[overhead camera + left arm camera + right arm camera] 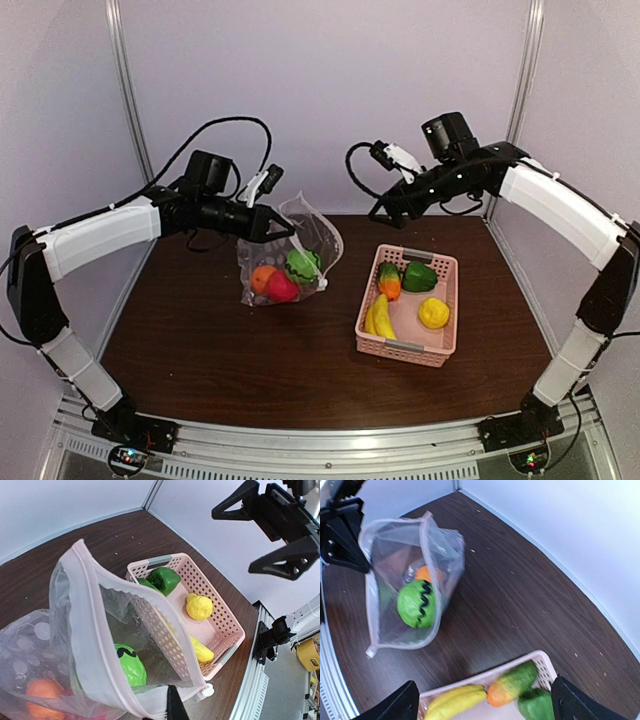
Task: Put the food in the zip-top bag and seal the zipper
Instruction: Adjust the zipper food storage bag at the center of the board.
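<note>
1. Food waiting: a yellow plastic banana (pixel 379 316), yellow lemon (pixel 433 313), green pepper (pixel 419 275) and an orange-green piece (pixel 389 281) sit in the pink slatted plastic basket (pixel 405 347) by the tabletop's right edge. The banana's long axis runs near-to-far.
2. Left of it, the crinkly clear dotted zip-top bag (pixel 310 235) holds the orange (pixel 263 278), red apple (pixel 283 289) and green-black striped ball (pixel 302 264), its whitish zipper (pixel 80 595) gaping.
3. The left gripper (pixel 268 222) is clamped on the bag's raised mouth.
4. The right gripper (pixel 385 210) hangs spread wide above the basket's far end, with the food below it. I'd say it's the arm for the next pick.
5. The dark wood tabletop (pixel 200 340) has pale walls (pixel 320 80) behind.
</note>
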{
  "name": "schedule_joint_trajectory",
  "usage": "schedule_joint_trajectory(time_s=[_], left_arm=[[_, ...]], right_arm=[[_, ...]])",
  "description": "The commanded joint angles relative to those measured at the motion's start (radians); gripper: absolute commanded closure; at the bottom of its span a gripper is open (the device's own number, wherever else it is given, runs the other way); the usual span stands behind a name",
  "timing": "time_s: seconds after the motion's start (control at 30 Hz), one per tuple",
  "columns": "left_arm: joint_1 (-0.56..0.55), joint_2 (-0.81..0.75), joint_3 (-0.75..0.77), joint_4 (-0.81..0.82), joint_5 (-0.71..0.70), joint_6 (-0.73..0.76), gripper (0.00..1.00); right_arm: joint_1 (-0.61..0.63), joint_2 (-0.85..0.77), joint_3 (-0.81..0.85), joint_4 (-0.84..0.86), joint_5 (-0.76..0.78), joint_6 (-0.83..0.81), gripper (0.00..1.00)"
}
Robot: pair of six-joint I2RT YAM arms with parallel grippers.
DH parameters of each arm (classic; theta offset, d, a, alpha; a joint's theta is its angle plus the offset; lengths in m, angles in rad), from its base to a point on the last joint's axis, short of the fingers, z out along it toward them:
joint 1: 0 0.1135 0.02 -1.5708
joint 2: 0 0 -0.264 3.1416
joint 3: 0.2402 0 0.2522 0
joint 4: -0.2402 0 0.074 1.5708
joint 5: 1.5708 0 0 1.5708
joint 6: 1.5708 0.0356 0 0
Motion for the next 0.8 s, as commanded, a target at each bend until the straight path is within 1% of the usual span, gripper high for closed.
schedule_joint_trajectory(time_s=[0.0,0.07,0.17,0.27,0.3,0.37,0.4,0.43,0.47,0.5,0.53,0.57,0.67,0.7,0.77], left_arm=[[0.005,-0.09,-0.004,0.049,-0.006,0.052,1.0],[0.01,-0.136,-0.013,0.063,-0.013,0.068,1.0],[0.049,-0.185,-0.046,0.123,-0.009,0.052,1.0],[0.103,-0.214,-0.069,0.19,0.03,0.002,1.0],[0.115,-0.217,-0.083,0.203,0.023,-0.021,1.0],[0.12,-0.178,-0.095,0.179,-0.014,-0.037,1.0],[0.121,-0.133,-0.078,0.13,-0.017,-0.035,1.0],[0.121,-0.072,-0.031,0.053,-0.011,-0.024,1.0],[0.121,-0.016,0.06,-0.031,0.036,-0.005,1.0],[0.121,0.025,0.102,-0.072,0.072,0.001,1.0],[0.121,0.015,0.103,-0.065,0.086,-0.007,1.0],[0.121,-0.014,0.073,-0.027,0.087,-0.014,1.0],[0.121,-0.109,-0.005,0.058,-0.002,-0.002,1.0],[0.122,-0.121,0.002,0.041,-0.036,0.017,1.0],[0.127,-0.111,0.072,-0.051,-0.103,0.049,1.0]], right_arm=[[-0.096,-0.151,-0.183,0.014,0.075,-0.084,0.08],[-0.133,-0.209,-0.264,0.018,0.07,-0.099,0.08],[-0.168,-0.282,-0.368,0.036,0.066,-0.104,0.08],[-0.184,-0.322,-0.411,0.023,0.07,-0.125,0.07],[-0.186,-0.329,-0.425,0.02,0.077,-0.129,0.07],[-0.192,-0.338,-0.453,0.019,0.075,-0.132,0.08],[-0.195,-0.338,-0.469,0.022,0.071,-0.134,0.07],[-0.195,-0.337,-0.479,0.024,0.068,-0.134,0.08],[-0.196,-0.334,-0.482,0.023,0.065,-0.132,0.08],[-0.196,-0.328,-0.479,0.019,0.062,-0.133,0.08],[-0.198,-0.325,-0.473,0.017,0.057,-0.132,0.08],[-0.198,-0.322,-0.472,0.017,0.052,-0.133,0.08],[-0.199,-0.318,-0.48,0.034,0.038,-0.128,0.08],[-0.198,-0.314,-0.48,0.035,0.036,-0.127,0.08],[-0.199,-0.306,-0.471,0.032,0.048,-0.123,0.08]])
